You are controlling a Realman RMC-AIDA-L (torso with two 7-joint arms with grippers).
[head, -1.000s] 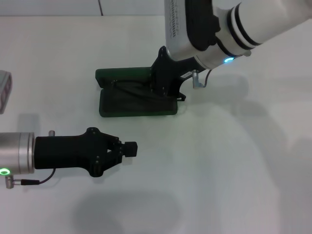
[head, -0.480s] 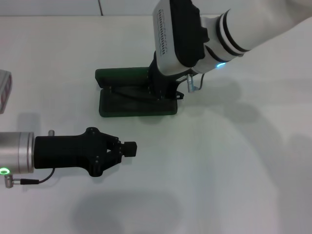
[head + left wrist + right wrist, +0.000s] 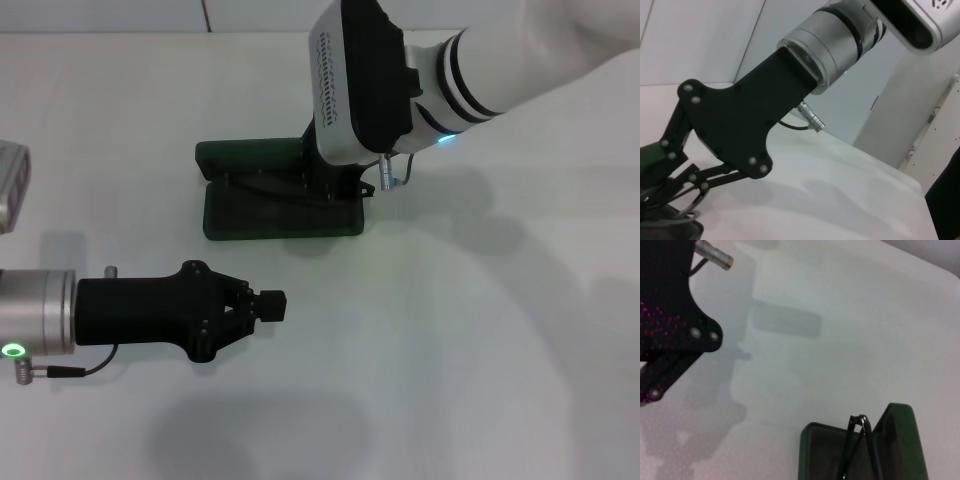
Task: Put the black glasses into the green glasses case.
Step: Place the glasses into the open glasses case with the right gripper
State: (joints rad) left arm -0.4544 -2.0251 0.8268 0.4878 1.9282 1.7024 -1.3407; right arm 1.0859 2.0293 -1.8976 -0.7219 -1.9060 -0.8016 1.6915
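While the green glasses case [image 3: 270,195] lies open on the white table [image 3: 480,330], lid raised at the far side and tray toward the robot, the items stand as follows:

Black glasses [image 3: 270,186]: inside the open case, thin frame and temple arms lying across the dark lining; in the right wrist view the folded frame [image 3: 860,442] rises from the tray just beside the upright lid.

Right gripper [image 3: 335,180]: lowered over the right-hand end of the case, its black linkage reaching down into the tray at the glasses; wrist housing hides the fingertips in the head view, and the left wrist view cuts them off at the picture's edge, so how far the jaws stand apart, and whether they hold the frame, cannot be told.

Left gripper [image 3: 270,306]: low over the table near the robot, well apart from the case, pointing to the robot's right; jaws closed together, nothing between them.

Left wrist camera: at the left edge of the head view, partly cut off
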